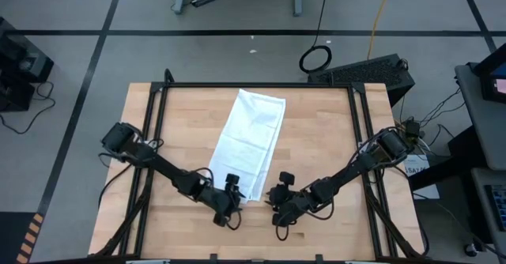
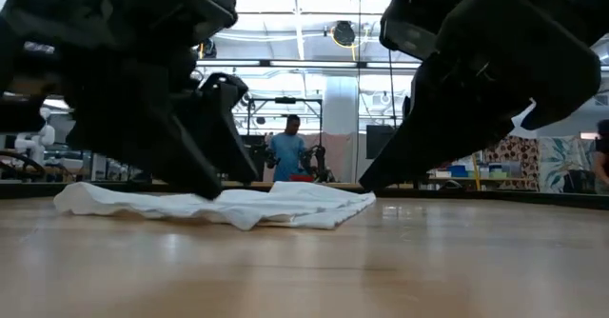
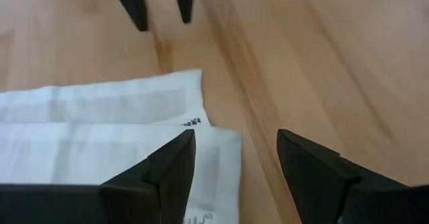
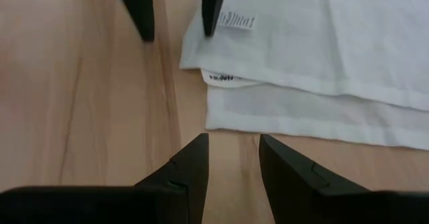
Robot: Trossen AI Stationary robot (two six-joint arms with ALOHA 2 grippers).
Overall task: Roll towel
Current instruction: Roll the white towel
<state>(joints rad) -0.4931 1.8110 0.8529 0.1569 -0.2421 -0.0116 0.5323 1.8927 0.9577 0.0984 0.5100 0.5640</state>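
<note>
One towel, folded into a long strip, lies on my tabletop. My two hands flank its near end: my left hand parted, one finger over the corner, gripping nothing; my right hand parted narrowly just beside the edge, empty.

I see small printed tags on the towel, but I can't read any lettering.
</note>
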